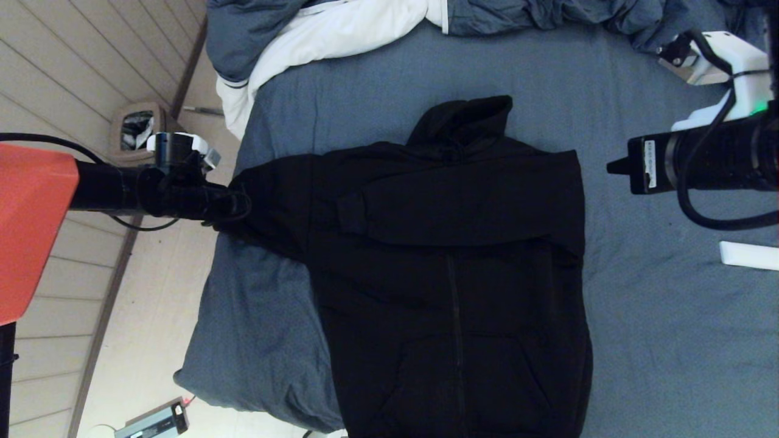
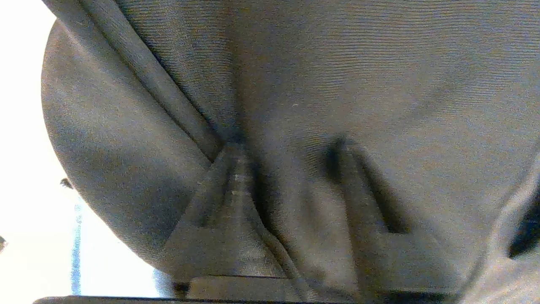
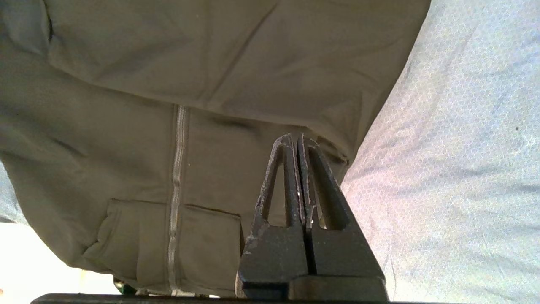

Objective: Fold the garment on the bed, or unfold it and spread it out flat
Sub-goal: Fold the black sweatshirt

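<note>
Black garment point(image 2: 295, 105) swallows the left claw point(image 1: 234, 207) – grip unclear – on the bed point(image 1: 639, 316); right claw point(image 3: 297, 143) pressed together.

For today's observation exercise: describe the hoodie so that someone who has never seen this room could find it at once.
Start at the bed with its blue-grey sheet. In the middle lies the black hoodie, front up, zipper toward the near edge, hood toward the crumpled navy and white duvet. It is the only black, flat-spread thing there.

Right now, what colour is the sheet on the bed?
Plain blue-grey; the bed sheet shows best in the head view.
</note>
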You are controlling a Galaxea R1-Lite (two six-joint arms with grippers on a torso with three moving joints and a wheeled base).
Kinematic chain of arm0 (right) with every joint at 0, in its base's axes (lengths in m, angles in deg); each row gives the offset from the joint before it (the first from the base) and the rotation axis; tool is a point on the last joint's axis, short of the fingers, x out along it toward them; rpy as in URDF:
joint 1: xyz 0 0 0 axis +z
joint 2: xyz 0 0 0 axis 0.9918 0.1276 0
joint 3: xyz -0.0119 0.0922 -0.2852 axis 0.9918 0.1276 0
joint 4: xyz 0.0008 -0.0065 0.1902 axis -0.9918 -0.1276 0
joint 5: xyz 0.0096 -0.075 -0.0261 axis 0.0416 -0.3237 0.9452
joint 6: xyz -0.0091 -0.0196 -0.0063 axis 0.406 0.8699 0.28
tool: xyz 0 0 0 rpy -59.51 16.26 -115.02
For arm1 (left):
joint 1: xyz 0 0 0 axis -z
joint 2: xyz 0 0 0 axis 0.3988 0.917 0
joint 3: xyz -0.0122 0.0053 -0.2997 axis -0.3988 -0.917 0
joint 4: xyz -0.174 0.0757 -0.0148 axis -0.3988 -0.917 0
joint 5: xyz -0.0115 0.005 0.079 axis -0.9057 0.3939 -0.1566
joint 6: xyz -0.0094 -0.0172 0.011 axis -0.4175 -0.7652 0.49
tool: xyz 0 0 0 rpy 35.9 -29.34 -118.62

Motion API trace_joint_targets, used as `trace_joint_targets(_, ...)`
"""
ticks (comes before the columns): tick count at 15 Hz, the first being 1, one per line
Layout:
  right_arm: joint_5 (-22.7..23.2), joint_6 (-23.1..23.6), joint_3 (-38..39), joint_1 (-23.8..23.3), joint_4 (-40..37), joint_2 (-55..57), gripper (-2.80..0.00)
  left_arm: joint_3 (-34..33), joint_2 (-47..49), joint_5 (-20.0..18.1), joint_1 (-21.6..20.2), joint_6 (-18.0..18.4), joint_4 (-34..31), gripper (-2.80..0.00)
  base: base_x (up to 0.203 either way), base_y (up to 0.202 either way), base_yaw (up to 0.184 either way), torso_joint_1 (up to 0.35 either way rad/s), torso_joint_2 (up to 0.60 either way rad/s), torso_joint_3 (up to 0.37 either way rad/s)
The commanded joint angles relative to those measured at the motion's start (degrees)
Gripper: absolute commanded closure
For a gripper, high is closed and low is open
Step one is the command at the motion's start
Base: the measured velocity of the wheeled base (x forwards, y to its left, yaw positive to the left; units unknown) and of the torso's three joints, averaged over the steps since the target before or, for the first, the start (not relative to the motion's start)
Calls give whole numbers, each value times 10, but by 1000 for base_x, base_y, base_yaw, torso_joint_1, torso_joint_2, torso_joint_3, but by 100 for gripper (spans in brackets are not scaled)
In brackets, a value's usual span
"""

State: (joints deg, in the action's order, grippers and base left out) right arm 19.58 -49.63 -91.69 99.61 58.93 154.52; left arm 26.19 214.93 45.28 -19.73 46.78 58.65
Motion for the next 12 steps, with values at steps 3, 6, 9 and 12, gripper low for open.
trace_joint_targets(3, 0, -2, 5, 0, -1, -11, 0, -4, -31, 2, 19, -2, 1, 0, 0, 0, 0, 0, 0, 0)
trace_joint_targets(6, 1, -2, 16, 0, -1, -22, 0, -5, -72, 16, 44, -2, 1, 0, 0, 0, 0, 0, 0, 0)
trace_joint_targets(9, 1, -3, 28, -1, -1, -38, 0, -39, -136, 25, 89, -4, 1, 0, 0, 0, 0, 0, 0, 0)
trace_joint_targets(12, 1, -3, 42, 0, -1, -52, 0, -91, -169, 69, 167, -5, 4, 0, 0, 0, 0, 0, 0, 0)
